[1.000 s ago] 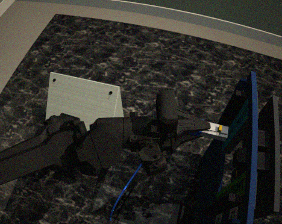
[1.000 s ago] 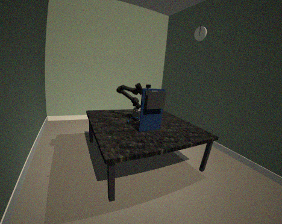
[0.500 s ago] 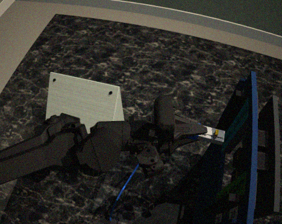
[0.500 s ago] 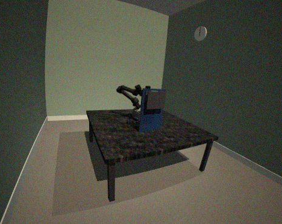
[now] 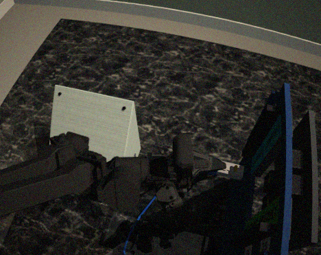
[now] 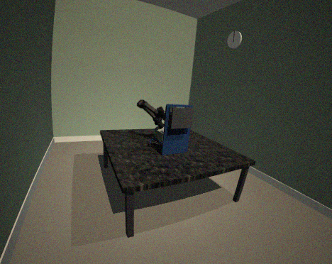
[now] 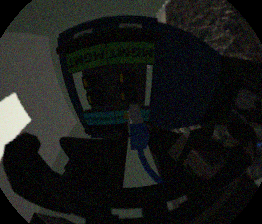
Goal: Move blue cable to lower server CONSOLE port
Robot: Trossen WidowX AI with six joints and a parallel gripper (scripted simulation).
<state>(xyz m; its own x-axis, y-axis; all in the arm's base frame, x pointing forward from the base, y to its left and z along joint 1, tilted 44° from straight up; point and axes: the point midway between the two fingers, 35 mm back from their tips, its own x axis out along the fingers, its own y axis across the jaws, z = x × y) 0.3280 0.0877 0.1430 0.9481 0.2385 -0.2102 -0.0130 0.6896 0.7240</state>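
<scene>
Gripper pinches cable plug close to the rack's port face

From the top, the arm reaches in from the left side of the view, and the gripper is pinching the plug, whose pale front stands out beyond the fingertips, near the rack. Whether the plug touches a port cannot be told here. A blue cable shows below the wrist and curves down to the picture's edge. A pale angled block stands close beside the arm, so there is little room on that side; dark stone tabletop stretches beyond the block toward the far edge.

The exterior view alone gives the whole table, with the rack upright on it, set in from the edges. The rack's blue panel hides the gripper and plug. A round clock hangs on the wall.

The wrist view shows what the others do not: the plug's blue body and grey front before a teal strip, with a green label band farther up the picture. The port names are too dark to read.
</scene>
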